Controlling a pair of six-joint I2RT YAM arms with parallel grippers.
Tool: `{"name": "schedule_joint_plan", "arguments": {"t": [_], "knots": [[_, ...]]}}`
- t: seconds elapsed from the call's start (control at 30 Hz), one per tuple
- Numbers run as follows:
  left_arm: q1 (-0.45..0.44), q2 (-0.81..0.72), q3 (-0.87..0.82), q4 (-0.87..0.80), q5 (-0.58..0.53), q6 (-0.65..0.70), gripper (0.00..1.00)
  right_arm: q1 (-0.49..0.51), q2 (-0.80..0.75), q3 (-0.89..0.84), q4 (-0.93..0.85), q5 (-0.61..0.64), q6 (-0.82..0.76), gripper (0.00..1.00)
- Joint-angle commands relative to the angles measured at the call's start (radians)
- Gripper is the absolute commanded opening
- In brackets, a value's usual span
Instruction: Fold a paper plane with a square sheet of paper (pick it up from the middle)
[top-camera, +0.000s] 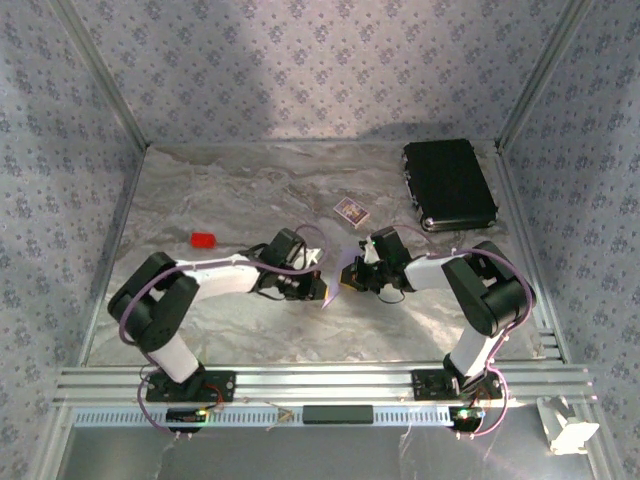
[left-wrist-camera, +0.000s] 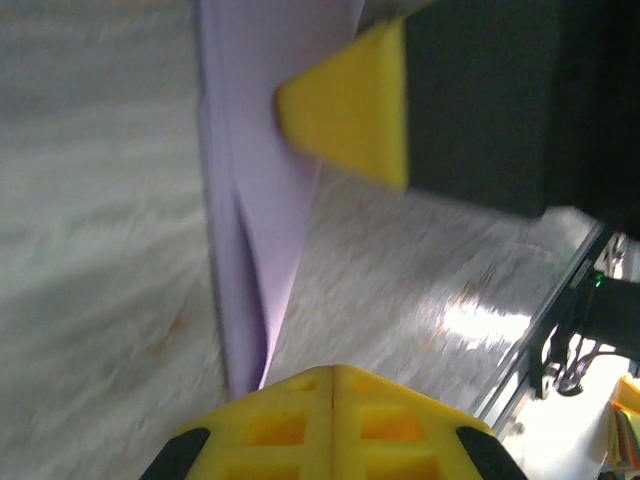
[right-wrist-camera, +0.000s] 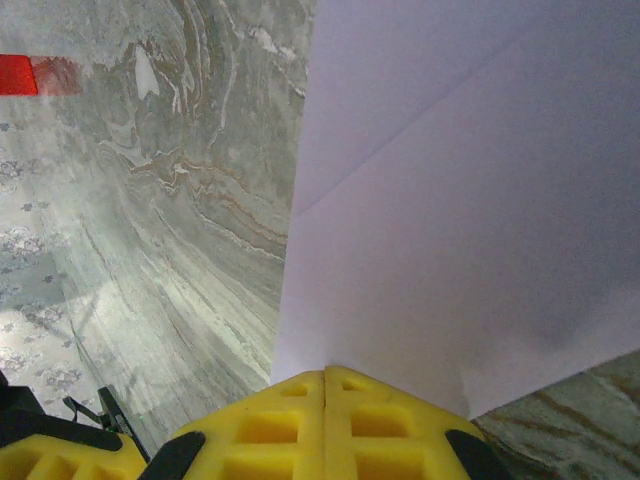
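Lilac paper is the main thing here: the sheet of paper (left-wrist-camera: 250, 160) looks lifted off the table (top-camera: 250, 190), pinched between the two grippers where they meet. The left gripper (left-wrist-camera: 333, 370) has its yellow fingers pressed tight together. The bottom end of the paper goes in right at its tips and runs straight out ahead of it. The right gripper (right-wrist-camera: 325, 372) is squeezed closed too, with a wide flat side of the paper standing just in front of its tips. From the left wrist you can see one yellow fingertip (left-wrist-camera: 350, 105) of the right gripper touching the paper further out ahead, on the right side. The paper is not one flat square. A long slanting fold line shows on the wide side, and near the left gripper the paper looks doubled, with two layers that part a little. So I think the picking up is done and some folds are made. I cannot see a sharp nose or wings, so the folding looks not finished. More folds and a good press along the middle seem to be left. A small red block (right-wrist-camera: 18, 75) lies far ahead and to the left of the right gripper, well apart from the paper.
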Motion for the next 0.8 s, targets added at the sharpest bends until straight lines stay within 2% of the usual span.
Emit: {"name": "schedule_joint_plan", "arguments": {"t": [0.0, 0.2, 0.37, 0.6, 0.77], "knots": [[0.005, 0.074, 0.083, 0.019, 0.021, 0.007, 0.05, -0.012, 0.037, -0.012, -0.108, 0.095, -0.026, 0.03], [0.005, 0.187, 0.132, 0.015, 0.043, 0.021, 0.05, -0.012, 0.036, -0.006, -0.105, 0.088, -0.025, 0.04], [0.002, 0.239, 0.121, -0.067, -0.038, 0.047, 0.03, -0.017, 0.018, -0.004, -0.076, 0.062, -0.009, 0.04], [-0.012, 0.228, 0.009, -0.041, -0.066, 0.011, 0.01, -0.042, -0.075, 0.048, -0.154, 0.082, -0.057, 0.06], [-0.016, 0.220, -0.009, 0.001, -0.053, -0.018, 0.01, -0.031, -0.032, 0.079, -0.130, 0.043, -0.077, 0.06]]}}
